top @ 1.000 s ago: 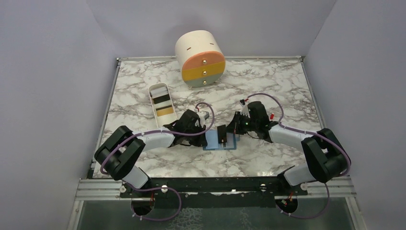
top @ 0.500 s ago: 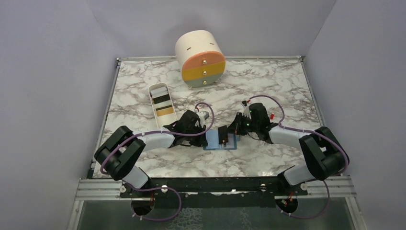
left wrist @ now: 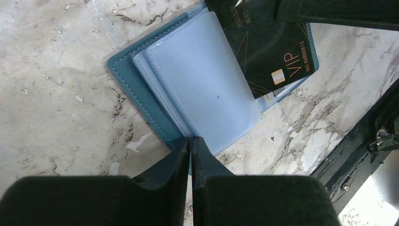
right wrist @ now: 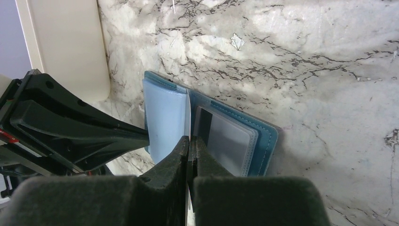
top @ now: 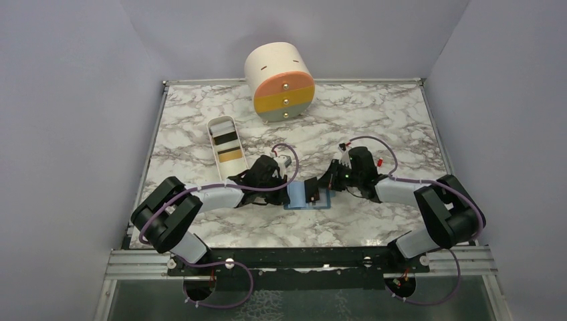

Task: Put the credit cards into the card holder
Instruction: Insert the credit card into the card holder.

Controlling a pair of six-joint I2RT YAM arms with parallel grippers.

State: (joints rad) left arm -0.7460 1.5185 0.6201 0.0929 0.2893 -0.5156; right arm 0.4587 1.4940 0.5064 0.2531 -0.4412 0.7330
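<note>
The blue card holder lies open on the marble between the two arms, with its pale blue sleeves showing. My left gripper is shut, pinching the holder's near edge. A black credit card marked VIP is tilted over the holder's far half. My right gripper is shut on it and in that view the card shows only as a thin edge. Two more credit cards, a dark-striped one and a gold one, lie in the white tray.
The long white tray stands left of the holder, close behind my left arm. A cream cylinder with orange, yellow and grey drawers sits at the back. The left gripper's fingers fill the left of the right wrist view.
My right gripper has edged slightly right and lower with the black card, closer over the holder. The left gripper and the holder have stayed put.
</note>
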